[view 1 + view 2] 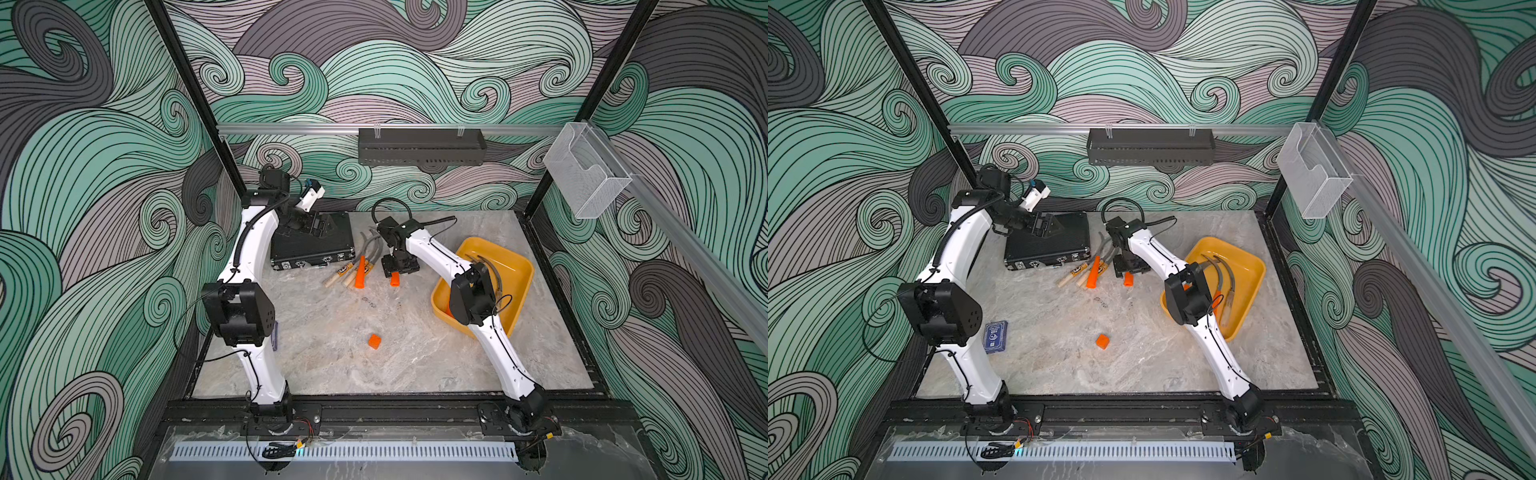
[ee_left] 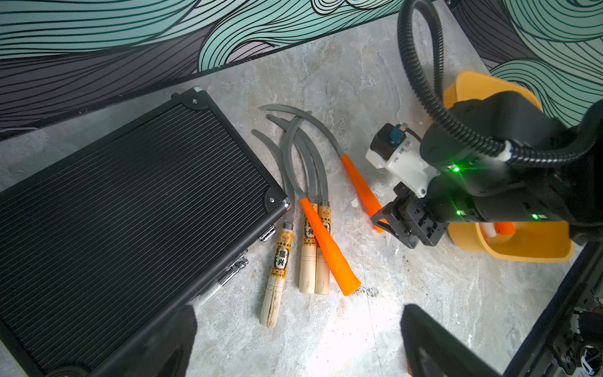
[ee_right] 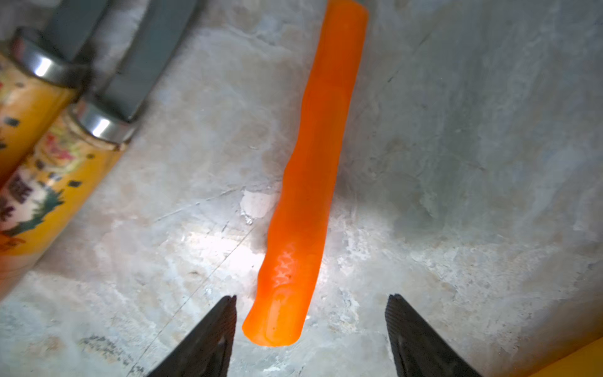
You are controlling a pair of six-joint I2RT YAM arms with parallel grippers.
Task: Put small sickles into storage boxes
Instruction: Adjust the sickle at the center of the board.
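Several small sickles lie in a loose bunch on the marble table beside the black case, seen closer in the left wrist view. One orange-handled sickle lies apart. My right gripper is low over its handle, open, with a finger on each side of the butt end and a gap on both sides. In both top views that gripper hides part of the handle. The yellow storage box at the right holds curved-bladed sickles. My left gripper hangs open over the case, empty.
A black ribbed case lies at the back left. A small orange cube sits mid-table and a blue card box by the left arm. A clear bin and a dark shelf hang on the walls.
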